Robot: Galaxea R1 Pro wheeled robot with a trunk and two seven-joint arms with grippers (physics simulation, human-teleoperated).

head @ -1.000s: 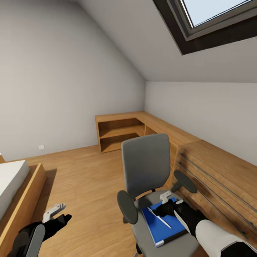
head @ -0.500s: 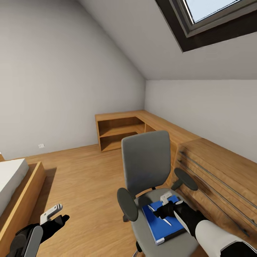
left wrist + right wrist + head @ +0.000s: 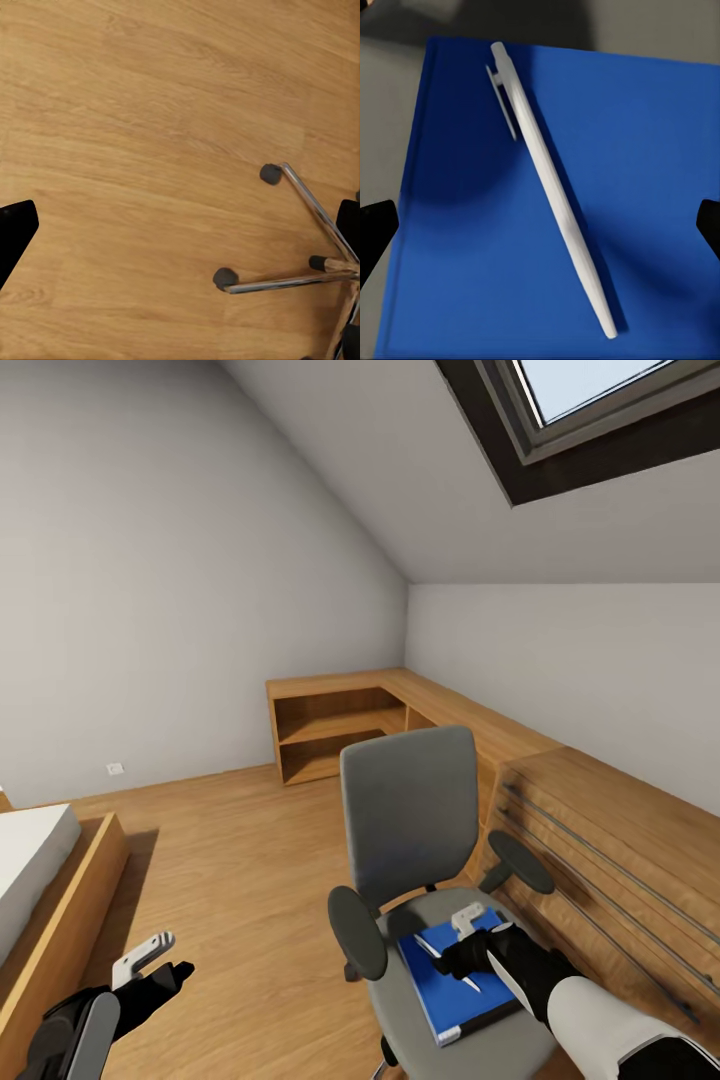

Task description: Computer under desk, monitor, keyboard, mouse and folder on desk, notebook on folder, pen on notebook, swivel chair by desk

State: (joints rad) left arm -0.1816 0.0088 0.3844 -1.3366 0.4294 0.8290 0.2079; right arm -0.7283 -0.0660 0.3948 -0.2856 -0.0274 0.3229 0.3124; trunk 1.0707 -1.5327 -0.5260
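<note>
Right hand over pen on folder, chair seat.

Swivel chair (image 3: pixel 410 830) stands on the wood floor (image 3: pixel 230 860) beside a low light-wood cabinet (image 3: pixel 590 830). The folder (image 3: pixel 455 990) lies flat on the seat, toward its right edge; the pen (image 3: pixel 556 191) lies diagonally on the folder's cover. Right hand (image 3: pixel 462 950) hovers directly over the pen, fingers spread to either side, not touching it. Left hand (image 3: pixel 150 960) hangs above the floor, left of the chair; its fingers stand apart, holding nothing.

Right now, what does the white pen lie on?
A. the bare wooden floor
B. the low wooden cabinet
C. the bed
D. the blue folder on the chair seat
D. The pen lies flat on the folder, which rests on the swivel chair seat under the right gripper.
</note>
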